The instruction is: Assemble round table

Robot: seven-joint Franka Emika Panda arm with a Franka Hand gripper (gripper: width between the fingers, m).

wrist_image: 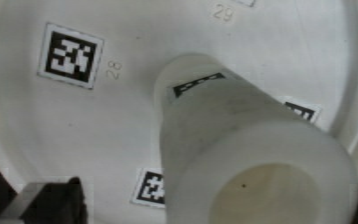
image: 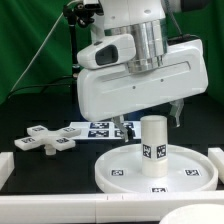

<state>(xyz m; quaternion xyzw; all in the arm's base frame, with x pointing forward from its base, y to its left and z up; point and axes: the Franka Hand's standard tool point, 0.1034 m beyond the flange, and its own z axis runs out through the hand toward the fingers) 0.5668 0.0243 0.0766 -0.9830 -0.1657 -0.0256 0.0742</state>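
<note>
The large round rimmed disc [image: 112,166] lies flat on the table at the front. The short cylindrical leg [image: 153,137] stands upright on its middle, a tag on its side. In the wrist view I look down on the leg's hollow top [wrist_image: 265,185] and the disc face [wrist_image: 158,40] with its tags. My gripper [image: 148,121] hangs open just above and around the leg's top; it also shows in the wrist view [wrist_image: 208,206]. One dark finger [wrist_image: 51,204] stands apart from the leg. The cross-shaped piece [image: 47,140] lies on the table at the exterior view's left.
The marker board [image: 100,129] lies flat behind the disc. White rails run along the table's front edge [image: 60,213] and at the exterior view's right [image: 218,160]. A green backdrop stands behind.
</note>
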